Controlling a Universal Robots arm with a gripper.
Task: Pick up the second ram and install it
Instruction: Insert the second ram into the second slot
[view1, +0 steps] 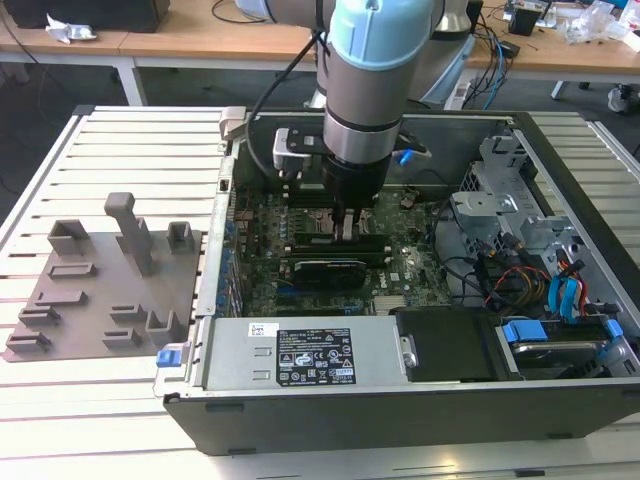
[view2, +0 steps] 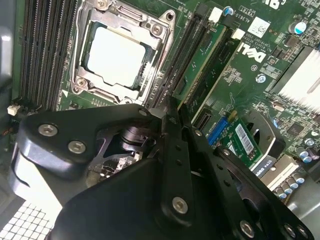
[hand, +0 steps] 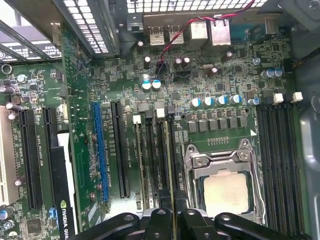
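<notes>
Gripper (hand: 174, 200) sat low over the motherboard (hand: 210, 85), fingers closed on the second ram (hand: 170, 155). We noted the stick edge-on beneath it, long axis along the memory slots (hand: 152, 150), just beside the CPU socket (hand: 225, 185).

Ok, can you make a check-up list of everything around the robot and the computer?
Surface: pale slatted table with an open computer case on it.
Job's things: second ram stands on edge at the memory slots, beside the CPU socket.
Clutter: grey holder tray at the exterior view's left.
Hand: hand shut on the second ram, down inside the case.
Cables: red and blue cables by the drive bays.
Surroundings: desks behind.
</notes>
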